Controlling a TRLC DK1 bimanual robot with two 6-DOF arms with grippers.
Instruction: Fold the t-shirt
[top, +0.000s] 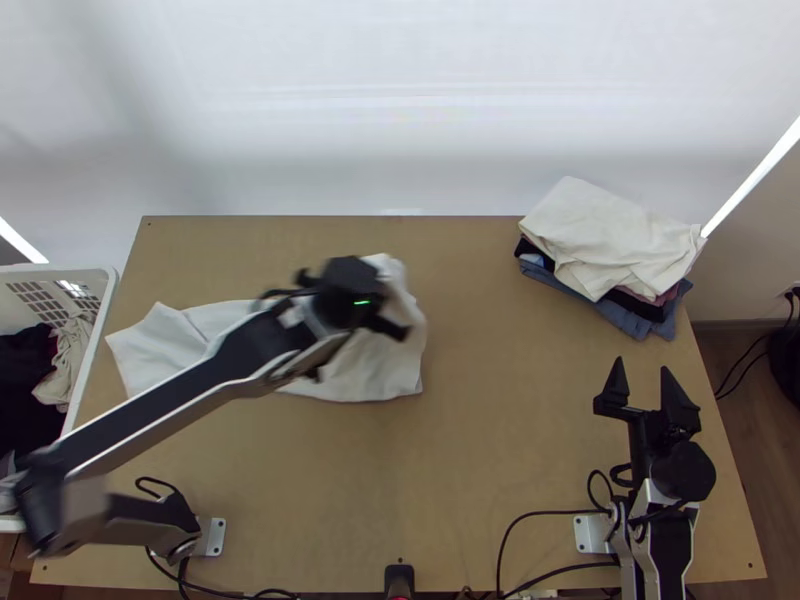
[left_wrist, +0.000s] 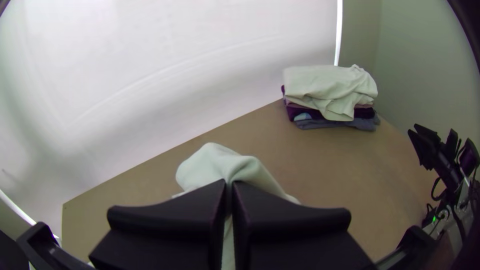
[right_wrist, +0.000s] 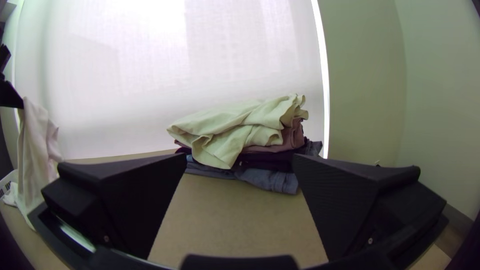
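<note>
Pinches the white t-shirt (top: 368, 374) between the pressed-together fingers of the left gripper (top: 350, 290), above the wooden table (top: 500, 450). Hangs from there in loose folds and trails leftward, toward the white basket (top: 60, 273) of clothes. Spreads the right gripper (top: 642, 368) wide, near the table's right edge. Includes a clothes stack (top: 645, 313) at the far right corner, topped with a cream garment (top: 610, 235).

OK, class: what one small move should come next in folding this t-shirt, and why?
Probably the right gripper should move toward the t-shirt to take a second part. The left gripper is shut on one raised, gathered part, with cloth hanging loosely below it, while the right one is open and holds nothing.
</note>
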